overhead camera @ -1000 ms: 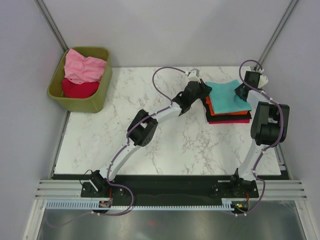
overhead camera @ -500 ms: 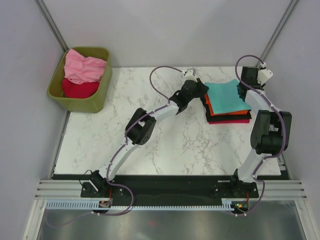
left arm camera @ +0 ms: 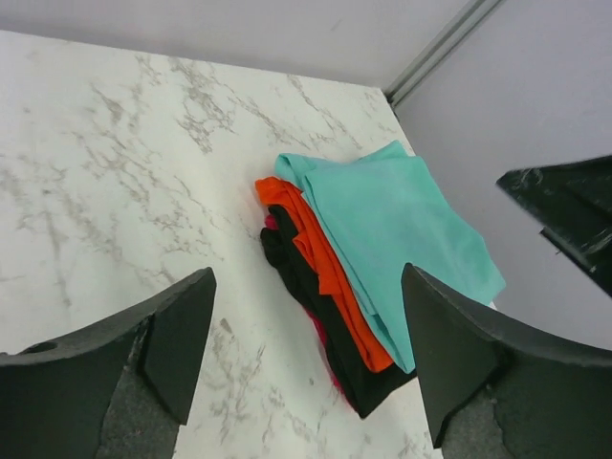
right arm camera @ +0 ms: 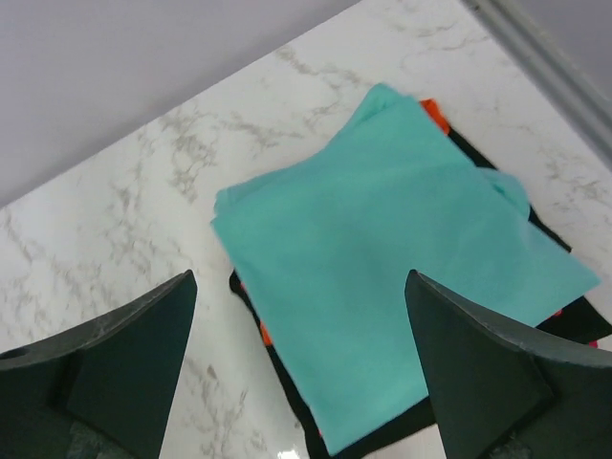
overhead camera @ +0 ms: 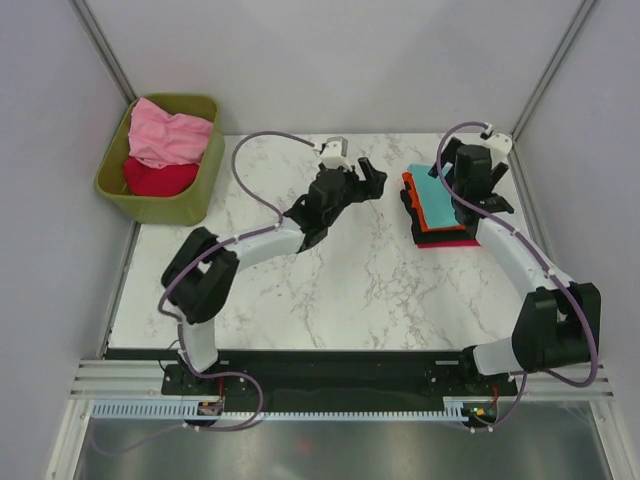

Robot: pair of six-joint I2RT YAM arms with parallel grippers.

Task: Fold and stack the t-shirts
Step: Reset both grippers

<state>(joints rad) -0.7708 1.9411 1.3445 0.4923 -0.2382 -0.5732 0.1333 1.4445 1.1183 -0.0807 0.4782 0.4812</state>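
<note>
A stack of folded t-shirts (overhead camera: 432, 212) lies at the back right of the table. The teal t-shirt (overhead camera: 430, 193) (left arm camera: 392, 220) (right arm camera: 382, 287) is on top, over an orange one (left arm camera: 320, 253), a black one (left arm camera: 311, 306) and a crimson edge (left arm camera: 328, 341). My left gripper (overhead camera: 372, 177) (left arm camera: 306, 316) stands open, just left of the stack and apart from it. Above the teal shirt hangs my right gripper (overhead camera: 447, 175) (right arm camera: 298, 287), open, with nothing between its fingers. A pink shirt (overhead camera: 170, 135) and a crimson red one (overhead camera: 158, 178) lie crumpled in the bin.
The olive-green bin (overhead camera: 200, 195) stands at the table's back left corner. Grey walls and metal posts (overhead camera: 555, 65) close in the back and sides. In the left wrist view, part of the right arm (left arm camera: 574, 210) shows beyond the stack.
Both grippers have opened and let go of the teal shirt, which now lies flat on the stack. The left arm has drawn back to the left; the right arm has swung over the stack.
</note>
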